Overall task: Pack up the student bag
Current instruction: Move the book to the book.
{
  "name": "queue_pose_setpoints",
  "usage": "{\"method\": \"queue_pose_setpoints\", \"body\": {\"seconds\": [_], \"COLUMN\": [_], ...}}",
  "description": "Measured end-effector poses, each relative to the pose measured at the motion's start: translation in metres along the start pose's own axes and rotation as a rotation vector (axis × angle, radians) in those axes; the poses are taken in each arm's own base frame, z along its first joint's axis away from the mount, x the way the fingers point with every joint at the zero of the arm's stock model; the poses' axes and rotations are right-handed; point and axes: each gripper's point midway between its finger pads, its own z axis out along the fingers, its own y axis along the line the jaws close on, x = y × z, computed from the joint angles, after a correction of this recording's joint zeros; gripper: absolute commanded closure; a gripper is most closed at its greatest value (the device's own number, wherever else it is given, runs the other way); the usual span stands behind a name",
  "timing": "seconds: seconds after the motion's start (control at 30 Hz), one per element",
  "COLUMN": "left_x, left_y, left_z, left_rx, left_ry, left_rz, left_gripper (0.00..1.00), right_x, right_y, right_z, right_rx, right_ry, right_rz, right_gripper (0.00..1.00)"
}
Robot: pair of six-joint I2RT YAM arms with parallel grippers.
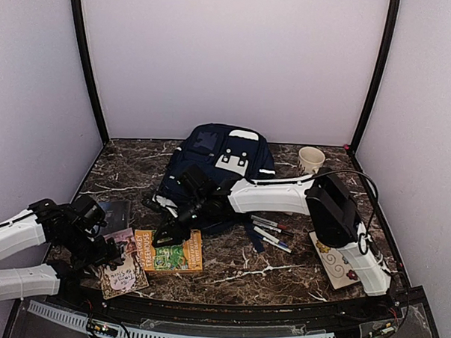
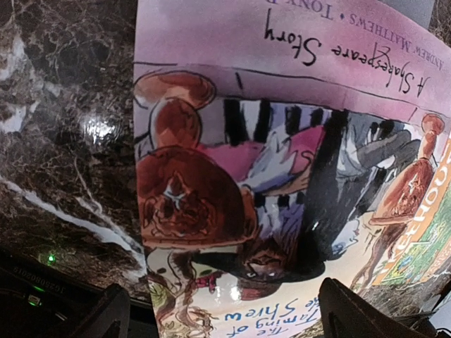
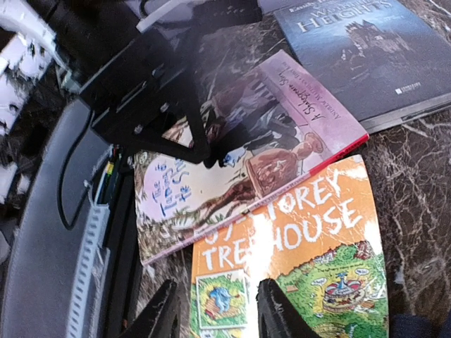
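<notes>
The student bag (image 1: 218,157), navy with a white front patch, lies at the back middle of the table. My left gripper (image 1: 106,252) hangs open over a pink Shakespeare picture book (image 1: 123,273). In the left wrist view its jaws (image 2: 225,317) stand wide apart above that book's cover (image 2: 282,176), holding nothing. My right gripper (image 1: 170,234) reaches left over an orange Treehouse book (image 1: 169,253). In the right wrist view it (image 3: 215,313) is open above the near left corner of the orange book (image 3: 303,253), with nothing between the fingers (image 3: 278,310).
A dark blue Wuthering Heights book (image 3: 366,49) lies partly under the pink book (image 3: 232,155). Several markers (image 1: 271,231) lie right of the orange book. A cream mug (image 1: 310,159) stands beside the bag. A white swirl-patterned notebook (image 1: 334,263) lies under the right arm.
</notes>
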Motion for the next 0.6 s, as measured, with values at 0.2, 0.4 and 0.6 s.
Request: {"method": "queue_pose_setpoints", "body": {"seconds": [0.2,0.4,0.6], "left_x": [-0.004,-0.003,-0.011], "left_y": [-0.012,-0.027,-0.056], "left_z": [0.006,0.017,0.000], "left_rx": [0.084,0.190,0.312], "left_ry": [-0.025,-0.016,-0.063], "left_rz": [-0.011,0.006,0.070], "left_gripper": [0.07,0.11,0.12], "right_x": [-0.005,-0.004,0.002], "right_y": [0.000,-0.007,-0.021], "right_z": [0.014,0.034,0.049], "right_rx": [-0.070,-0.116,-0.114], "right_ry": [-0.043,-0.073,-0.062], "right_rz": [0.032,0.047,0.082], "right_gripper": [0.87,0.88,0.83]}}
